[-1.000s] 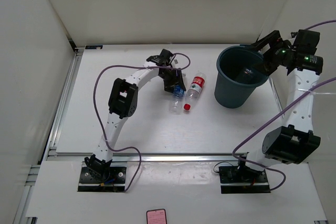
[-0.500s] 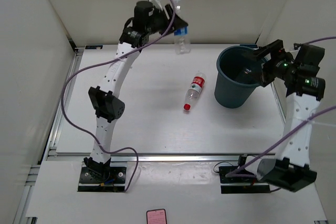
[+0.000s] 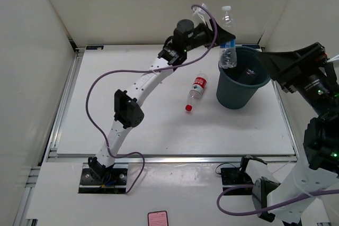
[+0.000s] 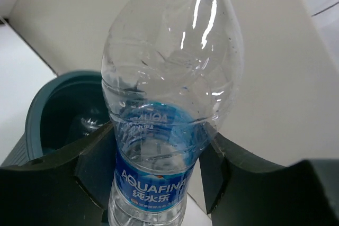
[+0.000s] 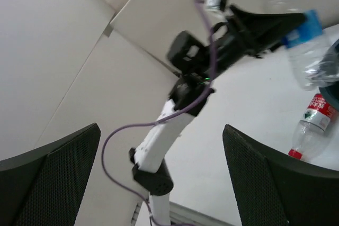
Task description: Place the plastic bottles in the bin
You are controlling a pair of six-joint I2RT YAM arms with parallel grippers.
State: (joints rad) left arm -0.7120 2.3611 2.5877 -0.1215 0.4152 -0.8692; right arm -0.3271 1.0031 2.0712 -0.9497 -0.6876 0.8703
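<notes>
The red bottle lies on its side mid-table, cap toward the arms, just left of the bin and apart from it. Above and right of it, the left gripper is clamped on the label of the blue bottle, holding it upright, cap up, high over the bin's left rim. Whether its base is wholly over the opening I cannot tell. Let go here, it could clip the rim, and being light and empty it would likely bounce out onto the table or knock the red bottle away. Something clear glints inside the bin, probably a bottle. At the bin's right, the right gripper stands wide open with nothing in it. Its fingers are well above the far rim, but a long reach by the left arm might bring the two together or nudge the bin. The table is smooth and white, so a dropped bottle would roll. Plain white walls close it in on three sides.
</notes>
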